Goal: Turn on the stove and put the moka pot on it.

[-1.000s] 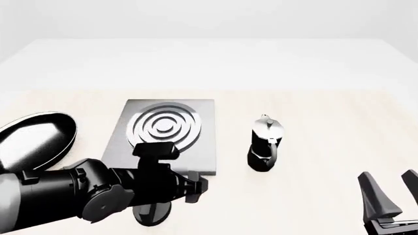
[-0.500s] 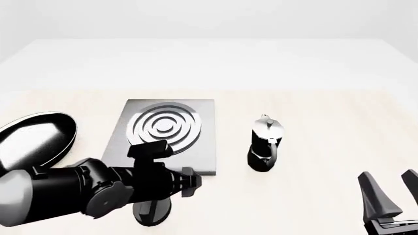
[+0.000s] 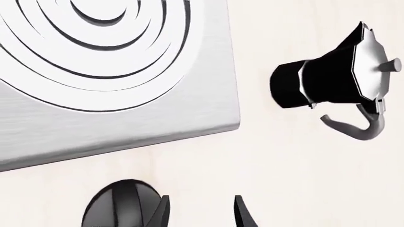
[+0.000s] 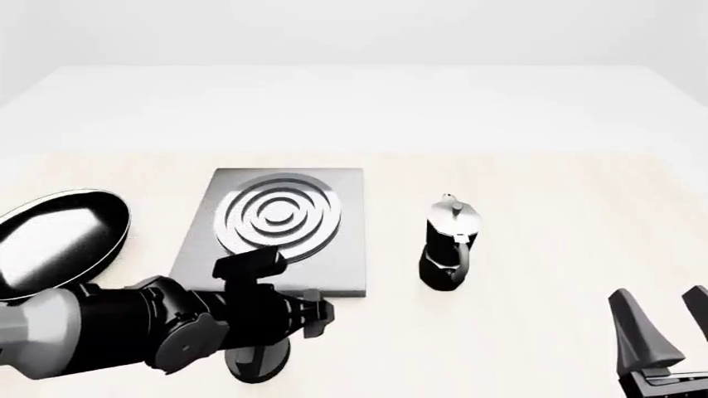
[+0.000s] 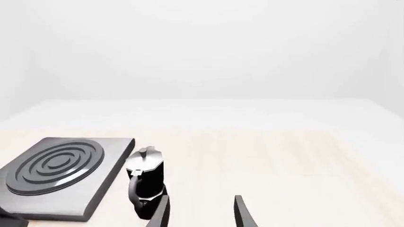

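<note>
Glossy black jointed left arm (image 4: 133, 332) (grey towards its base), tapered fingers (image 4: 636, 332).

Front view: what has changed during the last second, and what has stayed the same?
The left gripper has drawn back toward the near-left over the black knob, gripping nothing. The moka pot, stove, frying pan and right gripper have not moved.

A bare simulated test scene rather than a real room: a pale wood-grain table (image 4: 553, 191) under blank white surroundings. Kitchen props give it a cooking theme: a stove (image 4: 282, 228), a moka pot (image 4: 448, 245) and a frying pan (image 4: 55, 245).
</note>
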`<state>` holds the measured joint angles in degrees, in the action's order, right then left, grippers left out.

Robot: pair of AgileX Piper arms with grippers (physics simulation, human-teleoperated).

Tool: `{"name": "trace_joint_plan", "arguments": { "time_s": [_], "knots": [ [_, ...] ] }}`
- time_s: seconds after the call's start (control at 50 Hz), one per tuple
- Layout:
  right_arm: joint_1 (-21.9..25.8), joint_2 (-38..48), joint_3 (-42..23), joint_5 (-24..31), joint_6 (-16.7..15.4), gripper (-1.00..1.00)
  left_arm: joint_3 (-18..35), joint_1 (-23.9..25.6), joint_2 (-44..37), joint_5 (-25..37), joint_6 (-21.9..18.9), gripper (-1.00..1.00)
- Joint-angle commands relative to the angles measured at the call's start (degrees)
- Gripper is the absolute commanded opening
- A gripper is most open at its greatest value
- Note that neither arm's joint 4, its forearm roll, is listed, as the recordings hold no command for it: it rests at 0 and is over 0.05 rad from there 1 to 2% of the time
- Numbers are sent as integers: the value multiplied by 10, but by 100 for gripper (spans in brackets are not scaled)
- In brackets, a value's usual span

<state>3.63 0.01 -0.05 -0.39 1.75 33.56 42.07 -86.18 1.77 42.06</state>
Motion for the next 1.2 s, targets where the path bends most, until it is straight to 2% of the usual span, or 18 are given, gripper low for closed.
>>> {"name": "trace_joint_plan", "arguments": {
  "time_s": [0.02,0.46,0.72,1.2],
  "knots": [
    [0,0,0,-4,-1,100,-11,-9,-7,-9,6,100],
    [1,0,0,-2,1,100,-24,-15,-4,-18,29,100],
    [6,0,0,-1,1,100,-32,-44,10,-12,26,100],
    [11,0,0,0,1,100,-45,-57,26,-6,43,100]
  ]
}}
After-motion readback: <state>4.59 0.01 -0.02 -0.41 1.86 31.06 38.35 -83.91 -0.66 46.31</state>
